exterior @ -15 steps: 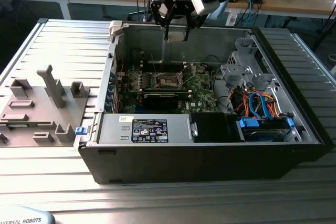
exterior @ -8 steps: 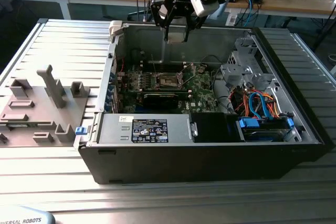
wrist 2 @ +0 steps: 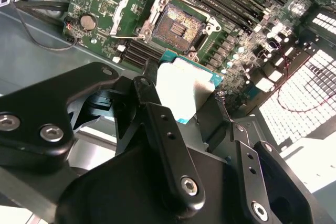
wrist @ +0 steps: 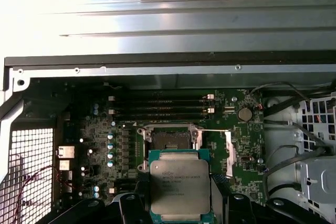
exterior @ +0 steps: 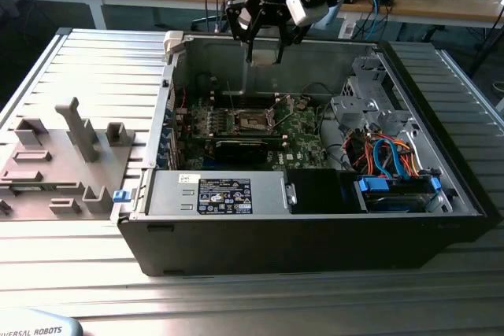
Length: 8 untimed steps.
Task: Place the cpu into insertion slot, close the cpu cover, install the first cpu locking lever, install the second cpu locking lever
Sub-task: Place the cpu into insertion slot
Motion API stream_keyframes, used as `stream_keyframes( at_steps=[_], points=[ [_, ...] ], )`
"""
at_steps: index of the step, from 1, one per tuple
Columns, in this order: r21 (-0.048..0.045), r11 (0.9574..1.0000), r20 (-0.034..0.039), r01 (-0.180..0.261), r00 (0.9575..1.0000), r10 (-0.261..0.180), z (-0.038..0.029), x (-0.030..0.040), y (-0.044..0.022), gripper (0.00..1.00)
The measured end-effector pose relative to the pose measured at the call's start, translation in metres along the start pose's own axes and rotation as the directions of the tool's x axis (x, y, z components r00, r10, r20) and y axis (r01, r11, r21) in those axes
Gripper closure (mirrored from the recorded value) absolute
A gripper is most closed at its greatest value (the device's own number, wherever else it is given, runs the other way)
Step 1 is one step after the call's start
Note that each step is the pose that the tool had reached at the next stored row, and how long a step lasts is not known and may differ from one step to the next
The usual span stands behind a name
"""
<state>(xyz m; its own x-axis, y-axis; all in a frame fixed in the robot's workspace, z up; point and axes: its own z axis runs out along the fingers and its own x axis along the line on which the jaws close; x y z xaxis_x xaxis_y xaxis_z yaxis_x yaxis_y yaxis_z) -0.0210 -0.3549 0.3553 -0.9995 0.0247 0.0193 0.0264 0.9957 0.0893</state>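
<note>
My gripper (exterior: 264, 51) hangs over the open computer case, above its green board, shut on the cpu (wrist: 180, 184). The chip is a flat square with a silvery top and a teal edge, pinched between the black fingers (wrist 2: 157, 114) in both wrist views. It hovers clear of the green board, short of the insertion slot (wrist: 170, 140), a black square socket with a metal border that lies bare (wrist 2: 181, 24) (exterior: 253, 121). The cpu cover (wrist 2: 119, 9) stands swung open beside the socket, seen as a silvery plate (wrist: 229, 150). A thin locking lever (wrist 2: 126, 36) sticks out unlatched.
Long black memory slots (wrist: 157, 109) lie beside the socket. A coin battery (wrist: 244, 114) sits near loose cables. A power supply (exterior: 224, 194) fills the case front, with a drive bay with blue and orange cables (exterior: 390, 159) at the exterior view's right. A grey fixture tray (exterior: 59, 155) lies outside the case.
</note>
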Motion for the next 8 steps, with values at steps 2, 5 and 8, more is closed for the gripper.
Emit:
stream_keyframes(
  at_steps=[2, 5, 8],
  points=[
    [0.0000, 1.0000, 0.0000, 0.000, 1.0000, 0.000, 0.0006, 0.0000, 0.0000, 0.46],
    [0.0000, 1.0000, 0.0000, 0.000, 1.0000, 0.000, 0.0016, 0.0000, -0.0001, 0.46],
    [0.0000, 1.0000, 0.0000, 0.000, 1.0000, 0.000, 0.0022, 0.0000, -0.0002, 0.46]
  ],
)
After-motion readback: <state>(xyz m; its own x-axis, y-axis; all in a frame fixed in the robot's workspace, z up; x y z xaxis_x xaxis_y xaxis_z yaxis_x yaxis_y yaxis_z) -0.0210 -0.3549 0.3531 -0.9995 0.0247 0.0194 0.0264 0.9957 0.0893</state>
